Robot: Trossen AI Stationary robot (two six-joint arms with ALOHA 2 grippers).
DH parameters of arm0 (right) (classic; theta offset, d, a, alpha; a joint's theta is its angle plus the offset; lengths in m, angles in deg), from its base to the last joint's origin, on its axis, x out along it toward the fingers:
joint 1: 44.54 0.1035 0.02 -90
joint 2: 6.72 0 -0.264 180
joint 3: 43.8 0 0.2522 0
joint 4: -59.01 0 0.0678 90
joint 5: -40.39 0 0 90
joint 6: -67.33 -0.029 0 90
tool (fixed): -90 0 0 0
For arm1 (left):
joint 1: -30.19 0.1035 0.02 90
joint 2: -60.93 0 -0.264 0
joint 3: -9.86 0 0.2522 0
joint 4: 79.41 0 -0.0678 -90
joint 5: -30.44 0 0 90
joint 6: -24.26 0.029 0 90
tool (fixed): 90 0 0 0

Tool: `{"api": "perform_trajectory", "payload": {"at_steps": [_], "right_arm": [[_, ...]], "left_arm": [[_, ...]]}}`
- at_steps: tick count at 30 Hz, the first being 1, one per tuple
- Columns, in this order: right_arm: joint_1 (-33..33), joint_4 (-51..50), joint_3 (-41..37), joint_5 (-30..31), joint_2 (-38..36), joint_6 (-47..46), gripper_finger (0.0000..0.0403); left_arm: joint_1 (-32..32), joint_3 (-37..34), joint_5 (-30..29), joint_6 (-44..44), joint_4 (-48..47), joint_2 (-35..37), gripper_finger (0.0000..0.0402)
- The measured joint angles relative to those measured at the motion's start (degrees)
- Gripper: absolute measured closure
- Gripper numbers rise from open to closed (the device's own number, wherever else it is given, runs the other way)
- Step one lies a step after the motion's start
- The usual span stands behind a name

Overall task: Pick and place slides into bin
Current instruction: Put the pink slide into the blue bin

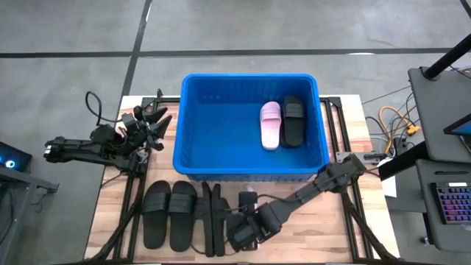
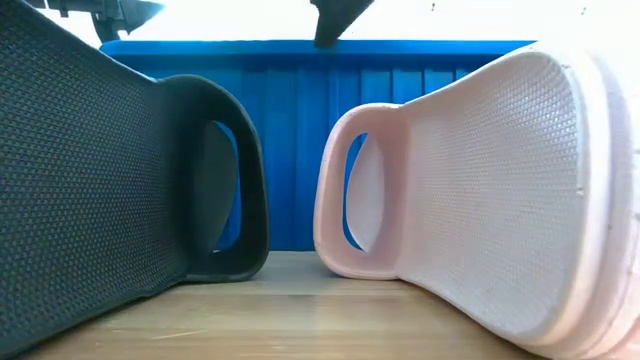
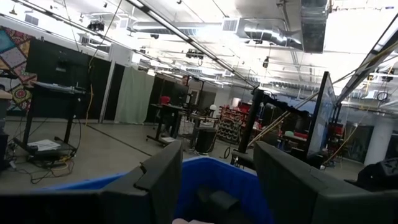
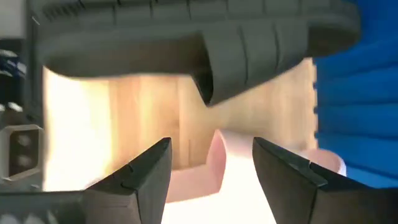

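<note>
While the blue bin already holds a pink slide beside a black one, the right gripper is low at the table's front edge, fingers apart over another pink slide. Four black slides are nearby; the left gripper, open, waits beside the bin.
</note>
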Motion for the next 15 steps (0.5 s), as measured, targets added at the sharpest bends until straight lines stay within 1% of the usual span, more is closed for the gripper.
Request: {"api": "perform_trajectory", "payload": {"at_steps": [2, 6, 7, 9, 13, 15], "right_arm": [[0.6, -1.3, -0.1, 2.5, 0.7, 0.4, 0.0188], [1.7, -3.3, -0.2, 10.4, 1.6, 0.6, 0.0188], [1.8, -3.4, -0.4, 11.2, 1.7, 1.0, 0.0188], [1.8, -3.1, -0.4, 11.2, 2.2, 2.8, 0.0188], [1.7, -2.2, -0.5, 8.4, 3.4, 6.4, 0.0188], [1.8, -2.3, -0.8, 8.1, 3.9, 7.8, 0.0188]], "left_arm": [[0.0, 0.0, 0.0, 0.0, -0.1, -0.1, 0.0217], [0.0, 0.0, 0.0, 0.0, 0.0, -0.1, 0.0217], [0.0, 0.0, 0.0, 0.0, 0.0, 0.0, 0.0217], [0.0, 0.0, 0.0, 0.0, 0.0, 0.0, 0.0217], [0.0, 0.0, 0.0, 0.0, 0.0, -0.1, 0.0217], [0.0, 0.0, 0.0, 0.0, 0.0, -0.1, 0.0217]]}}
